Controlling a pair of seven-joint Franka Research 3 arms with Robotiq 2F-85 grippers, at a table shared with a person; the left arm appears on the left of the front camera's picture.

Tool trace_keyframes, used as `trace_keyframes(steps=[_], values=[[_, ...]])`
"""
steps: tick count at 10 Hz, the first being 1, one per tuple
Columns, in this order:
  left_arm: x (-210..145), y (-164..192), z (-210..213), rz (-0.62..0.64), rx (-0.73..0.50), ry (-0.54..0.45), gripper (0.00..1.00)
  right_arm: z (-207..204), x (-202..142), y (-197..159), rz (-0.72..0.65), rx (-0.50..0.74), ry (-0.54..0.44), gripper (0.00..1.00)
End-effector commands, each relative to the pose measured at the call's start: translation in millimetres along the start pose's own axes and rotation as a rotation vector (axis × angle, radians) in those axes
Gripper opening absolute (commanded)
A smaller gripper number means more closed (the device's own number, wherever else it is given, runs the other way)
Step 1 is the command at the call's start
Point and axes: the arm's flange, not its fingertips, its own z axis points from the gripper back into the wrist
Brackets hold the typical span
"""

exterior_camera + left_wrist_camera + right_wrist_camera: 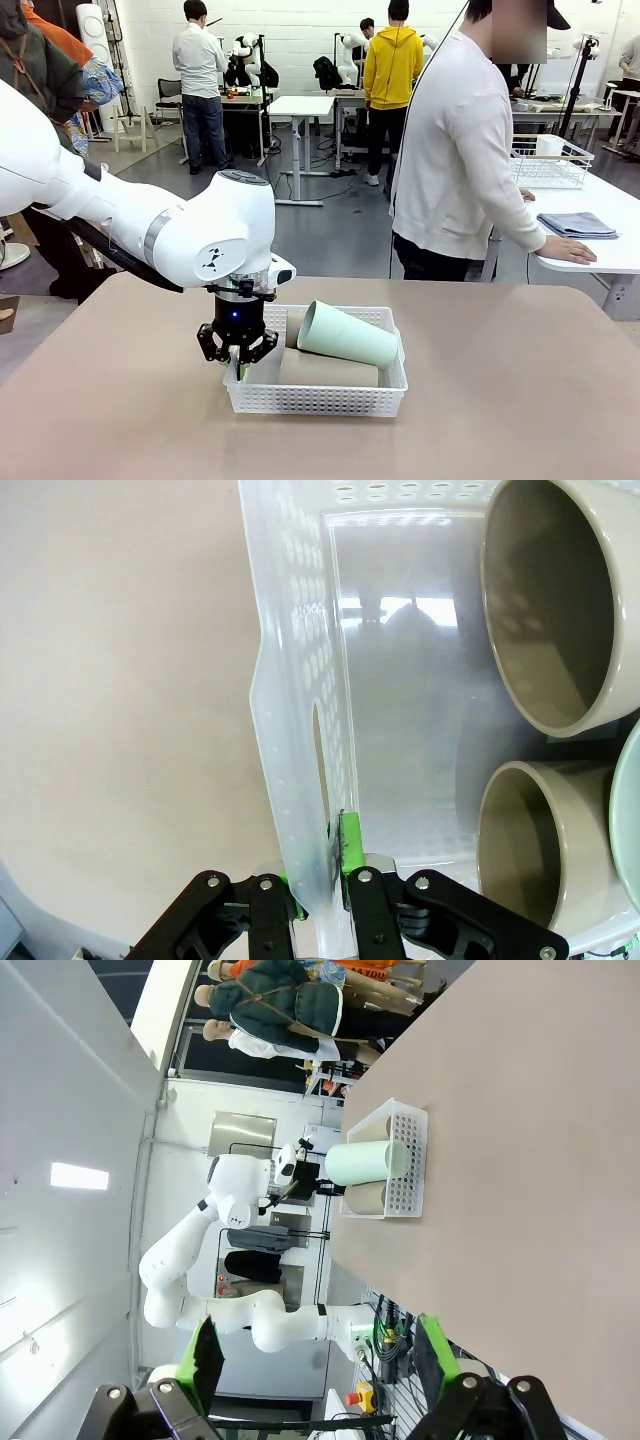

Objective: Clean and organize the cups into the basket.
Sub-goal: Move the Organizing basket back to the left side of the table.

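Clamped on the left wall of the shallow white perforated plastic basket (330, 398), our left gripper (322, 880) can drag it; three tapered matte cups (345, 335), two brown, one mint, lie inside; our right gripper (320, 1360) gapes empty.

My left gripper (238, 352) hangs over a plain tan table (500, 400), pinching the near-left wall of the white perforated basket (320, 398) that sits directly on it. The bare tabletop spreads wide around my hand and off to its right.
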Motion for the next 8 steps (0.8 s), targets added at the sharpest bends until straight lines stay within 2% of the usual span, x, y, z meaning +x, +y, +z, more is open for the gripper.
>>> trace_keyframes(steps=[1,4,6,8], values=[[5.5,27.7,4.7,-0.029,-0.020,0.022,0.06,-0.4,-3.1,1.9,0.006,0.007,-0.007,1.00],[23.3,112.2,25.9,0.023,0.020,-0.072,0.06,-0.4,-3.1,1.9,0.006,0.007,-0.007,1.00],[31.5,170.4,31.6,0.075,0.005,-0.075,0.06,-0.4,-3.1,1.9,0.006,0.007,-0.007,1.00],[30.9,220.5,27.3,0.066,0.008,-0.079,0.06,-0.4,-3.1,1.9,0.006,0.007,-0.007,1.00]])
